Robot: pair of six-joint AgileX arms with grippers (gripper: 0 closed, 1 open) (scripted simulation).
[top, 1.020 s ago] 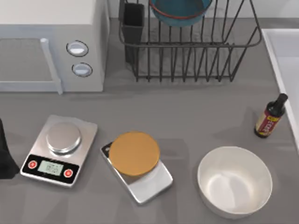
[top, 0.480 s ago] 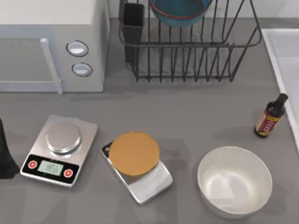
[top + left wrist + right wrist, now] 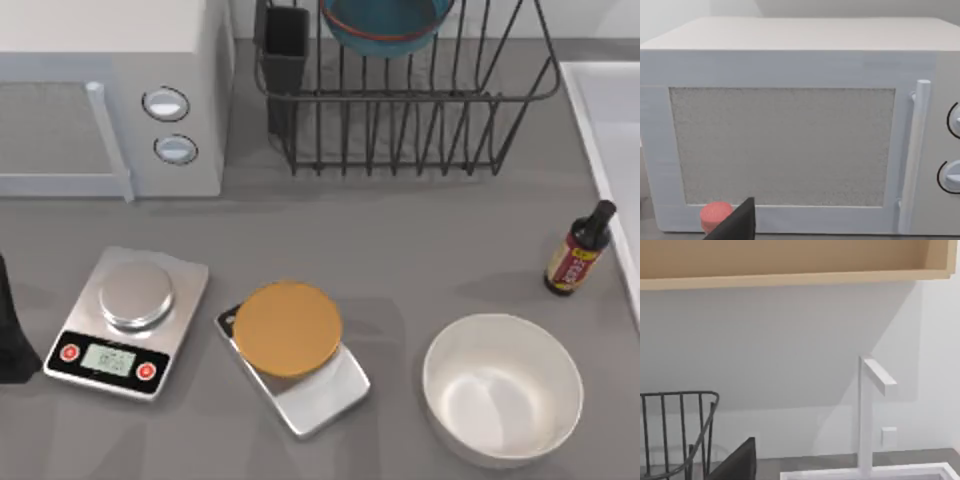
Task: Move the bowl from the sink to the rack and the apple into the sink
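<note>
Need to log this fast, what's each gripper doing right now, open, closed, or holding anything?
Left gripper: a dark tip in front of the microwave; cannot be told.
Right gripper: a dark tip near the rack; cannot be told.

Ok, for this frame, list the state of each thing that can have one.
bowl: sitting in the rack.
apple: on the counter in front of the microwave, not in the sink.
microwave: door closed.
white bowl: upright, empty.
bottle: upright, capped.

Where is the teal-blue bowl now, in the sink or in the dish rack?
In the rack. The top view shows the bowl sitting among the upright bars of the rack, apart from the sink at the table's right edge.
</note>
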